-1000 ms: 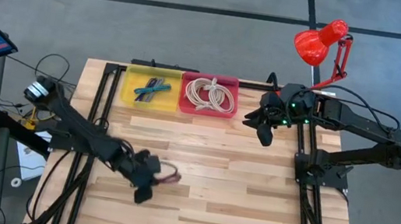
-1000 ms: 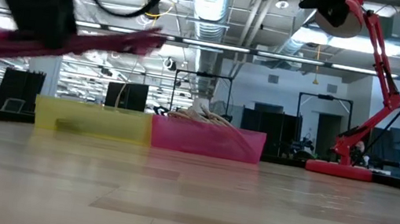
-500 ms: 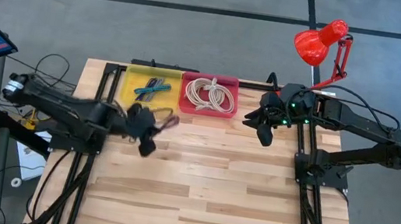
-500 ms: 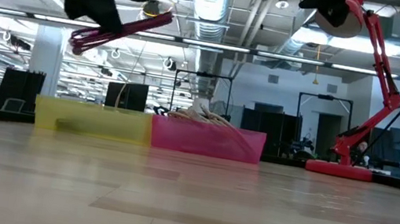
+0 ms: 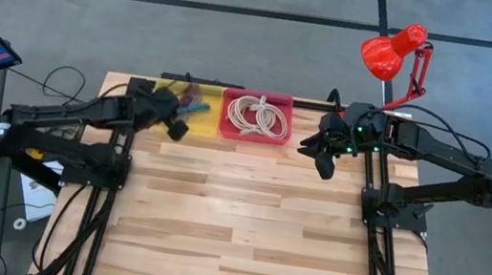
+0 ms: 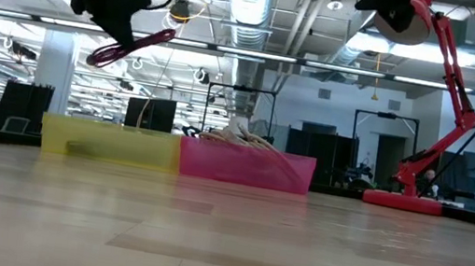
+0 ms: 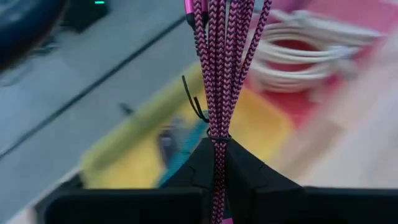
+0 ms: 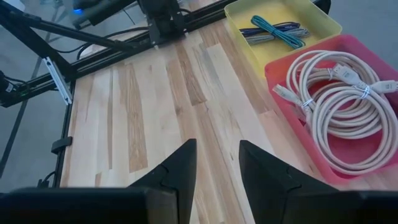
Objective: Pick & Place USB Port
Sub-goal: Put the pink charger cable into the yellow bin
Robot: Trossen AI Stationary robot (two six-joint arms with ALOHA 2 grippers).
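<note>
My left gripper (image 5: 174, 118) hovers over the yellow bin (image 5: 155, 113) at the table's far edge, shut on a bundled pink braided cable (image 7: 219, 68). In the low view that cable (image 6: 137, 45) hangs in the air well above the bin (image 6: 109, 142). A teal-blue cable (image 8: 277, 32) lies inside the yellow bin. Coiled white cables (image 5: 257, 115) fill the red bin (image 5: 225, 125) beside it. My right gripper (image 5: 322, 160) waits open to the right of the red bin, above the table. My left gripper pinches the pink cable bundle between its two fingers (image 7: 199, 165), right by the thin black tie (image 7: 214, 138) that binds the strands. The fingers lie along the strands. The bundle is lifted clear and slants out past the fingertips in the low view.
A red desk lamp (image 5: 393, 54) stands at the table's far right corner. The two bins sit side by side along the far edge. Bare wooden table top (image 5: 253, 225) stretches across the middle and near side. A monitor and mouse lie off the table's left.
My left gripper has carried the pink cable from the near-left middle of the table toward the far edge, rising on the way, and is now over the yellow bin. The cable has stayed in its hold, clear of the table. The right arm has kept still.
</note>
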